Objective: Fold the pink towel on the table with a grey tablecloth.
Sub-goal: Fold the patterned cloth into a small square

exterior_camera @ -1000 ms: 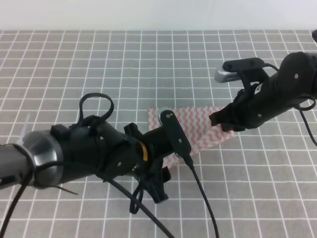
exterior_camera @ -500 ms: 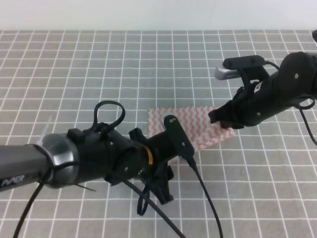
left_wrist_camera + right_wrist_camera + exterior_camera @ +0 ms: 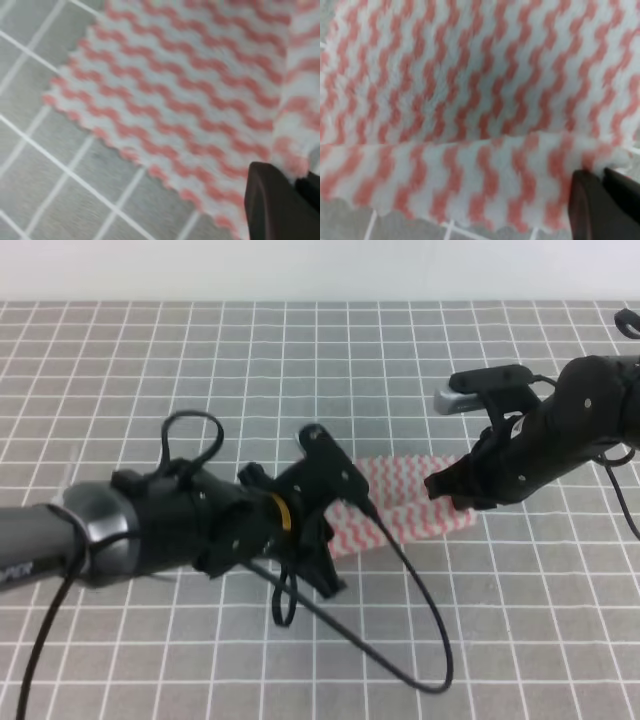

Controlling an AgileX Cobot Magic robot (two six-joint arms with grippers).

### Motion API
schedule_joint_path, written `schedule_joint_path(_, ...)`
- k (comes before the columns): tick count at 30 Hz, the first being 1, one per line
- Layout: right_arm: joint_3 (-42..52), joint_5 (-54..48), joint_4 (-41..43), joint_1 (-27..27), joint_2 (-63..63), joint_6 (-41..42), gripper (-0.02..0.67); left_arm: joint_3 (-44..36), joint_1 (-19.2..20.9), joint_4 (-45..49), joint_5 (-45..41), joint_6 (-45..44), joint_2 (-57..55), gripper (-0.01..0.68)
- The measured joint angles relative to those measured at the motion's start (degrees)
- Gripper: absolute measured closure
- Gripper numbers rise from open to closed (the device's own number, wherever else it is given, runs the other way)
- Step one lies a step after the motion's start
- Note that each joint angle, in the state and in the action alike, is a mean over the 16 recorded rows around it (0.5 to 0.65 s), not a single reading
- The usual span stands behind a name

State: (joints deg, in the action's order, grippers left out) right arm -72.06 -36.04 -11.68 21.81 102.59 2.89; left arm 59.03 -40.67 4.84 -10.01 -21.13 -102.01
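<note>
The pink towel (image 3: pixel 410 502) with pink-and-white zigzag stripes lies right of centre on the table with a grey tablecloth (image 3: pixel 200 360). It also fills the left wrist view (image 3: pixel 190 95) and the right wrist view (image 3: pixel 470 85), where a folded-over strip runs along its near side. My left gripper (image 3: pixel 295 192) is shut on a pinched-up edge at the towel's left end; in the high view the arm hides its fingers. My right gripper (image 3: pixel 450 490) is shut on the folded edge at the towel's right end, its dark fingertips (image 3: pixel 587 197) close together.
The left arm (image 3: pixel 180 530) lies across the front left of the table, with a black cable (image 3: pixel 420 630) looping over the cloth in front of the towel. The right arm (image 3: pixel 570 420) stands at the right edge. A pale wall borders the far side.
The left arm has swung toward the far side, carrying the towel's near edge with it. The towel now shows as a narrower folded band. The right gripper has barely shifted.
</note>
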Motion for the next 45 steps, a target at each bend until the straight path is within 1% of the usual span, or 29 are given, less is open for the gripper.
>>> schedule_joint_path(7, 0.0, 1.6, 0.4, 0.0, 0.4, -1.4, 0.665, 3.8, 1.8, -0.1, -1.1, 1.6, -2.2, 0.674)
schedule_joint_path(29, -0.1, 4.4, 0.6, 0.0, 3.9, -3.2, 0.664, 14.0, 4.1, 1.1, -4.5, 4.0, -8.4, 0.675)
schedule_joint_path(37, -1.1, 5.0, 0.6, -1.2, 3.9, -3.2, 0.664, 17.1, 4.3, 2.7, -5.6, 4.0, -10.4, 0.675)
schedule_joint_path(45, -2.4, 5.8, 0.5, -2.6, 4.4, -3.0, 0.664, 18.4, 5.0, 3.4, -5.3, 4.0, -11.8, 0.675)
